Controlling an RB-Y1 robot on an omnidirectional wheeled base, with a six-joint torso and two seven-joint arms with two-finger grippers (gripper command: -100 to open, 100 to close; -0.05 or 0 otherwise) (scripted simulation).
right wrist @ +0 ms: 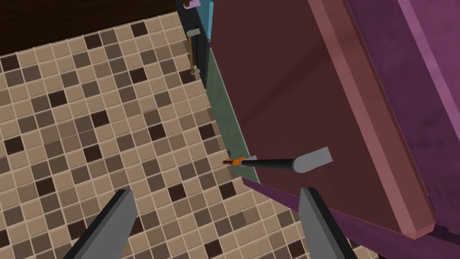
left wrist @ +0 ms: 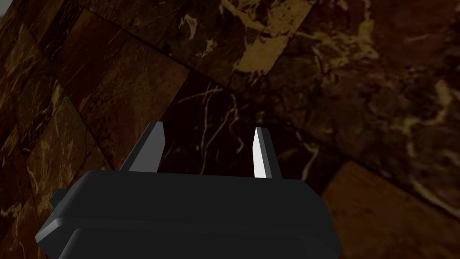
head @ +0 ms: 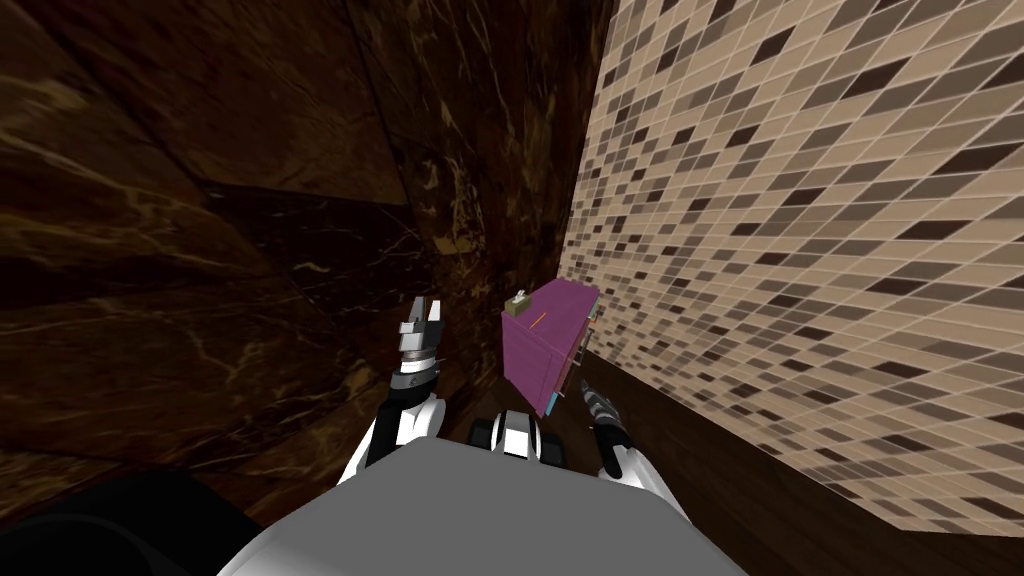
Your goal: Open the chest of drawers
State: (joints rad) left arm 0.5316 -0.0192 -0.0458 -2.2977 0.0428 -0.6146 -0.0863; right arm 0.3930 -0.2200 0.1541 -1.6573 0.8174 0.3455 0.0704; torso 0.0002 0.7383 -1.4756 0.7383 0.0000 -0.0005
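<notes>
R gripper [right wrist: 217, 191] low and close by the chest, fingers [right wrist: 114, 222] spread wide, nothing btwn them, nothing held. Just past the tips: mosaic tiles [right wrist: 90, 135] in tan and brown on one side, the chest of drawers [right wrist: 292, 81] on the other. Purple body, w/ a darker maroon face turned to the R wrist cam.

Against that maroon face, a drawer handle, a thin black bar on grey mounts, tip right at the chest's edge. Along that edge a green strip [right wrist: 220, 103]. Further on, a teal strip [right wrist: 204, 18] and a dark drawer front [right wrist: 200, 67] w/ a slim brass-coloured handle [right wrist: 193, 49]. Drawer open or shut: can't tell.

L gripper [head: 424, 310] off to the L of the chest, well apart from it, pointing at dark brown marble [left wrist: 314, 67]. Fingers [left wrist: 261, 153] apart here too, approx a fifth of the wrist view's width. Empty.

From the head cam: chest small, tucked at the marble-mosaic join, just ahead of both arms, R arm the nearer one. On its top a small olive-and-white item [head: 518, 303], too small to name.

Beyond: marble filling the L side, mosaic fanning wide to the R, dark band [head: 720, 470] along the mosaic's near edge.
</notes>
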